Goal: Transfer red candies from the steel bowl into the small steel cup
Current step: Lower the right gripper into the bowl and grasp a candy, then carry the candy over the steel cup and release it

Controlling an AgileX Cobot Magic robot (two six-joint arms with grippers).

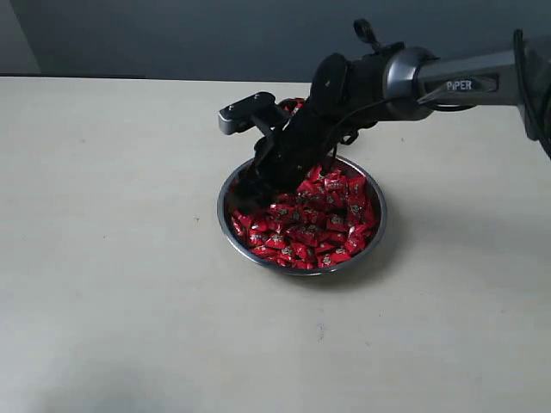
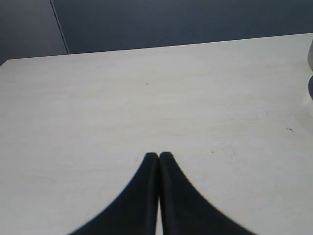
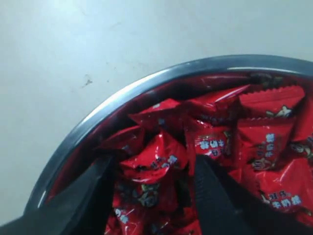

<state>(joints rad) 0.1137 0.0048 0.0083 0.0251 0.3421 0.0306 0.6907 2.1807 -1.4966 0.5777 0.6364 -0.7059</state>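
1 steel bowl [image 1: 297,272], approx 50+ red candies [image 1: 312,227]; right hand [image 3: 152,164] spread inside.

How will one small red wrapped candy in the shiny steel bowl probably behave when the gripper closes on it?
The small red wrapped candies have glossy, crinkled wrappers, so one may slip or squeeze aside. They lie loosely heaped in the shiny steel bowl, so neighbours probably shift.

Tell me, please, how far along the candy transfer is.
Done: nothing confirmable; the small steel cup is not clearly in view. In hand: the right gripper, open, sits among the red candies in the steel bowl, gripping none yet. Remaining: the bowl is heaped full.
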